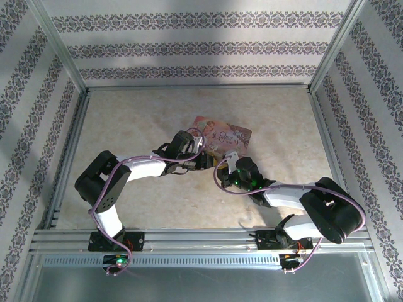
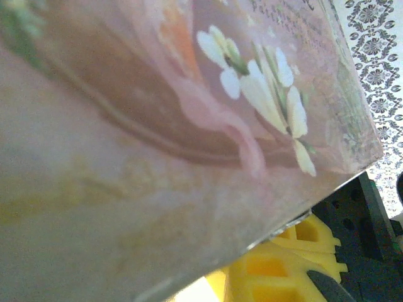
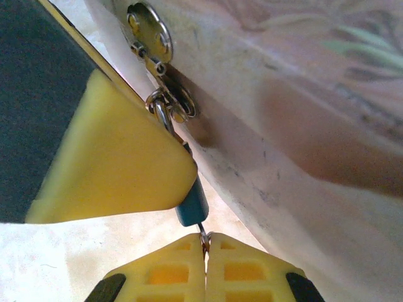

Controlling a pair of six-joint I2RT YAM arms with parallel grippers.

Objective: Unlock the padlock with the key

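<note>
The right gripper (image 3: 205,246), clamped shut on the key (image 3: 203,234), aims into the base of the padlock (image 3: 192,206) — the key looks seated or nearly so, and the next move calls for a small twist about its shaft. Beyond, a finger (image 3: 113,163) of the left gripper (image 1: 201,157) lies against the padlock, which hangs from the hasp of the pink tin (image 3: 302,126) — whether that gripper holds it, I cannot tell.

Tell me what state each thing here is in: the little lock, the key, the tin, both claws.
Padlock: shackle closed, hooked through the latch.
Key: tip meeting the padlock's underside, other end pinched.
Tin: lid shut, latch fastened.
Right gripper: shut on the key.
Left gripper: one finger lies against the padlock; grip unclear.
</note>
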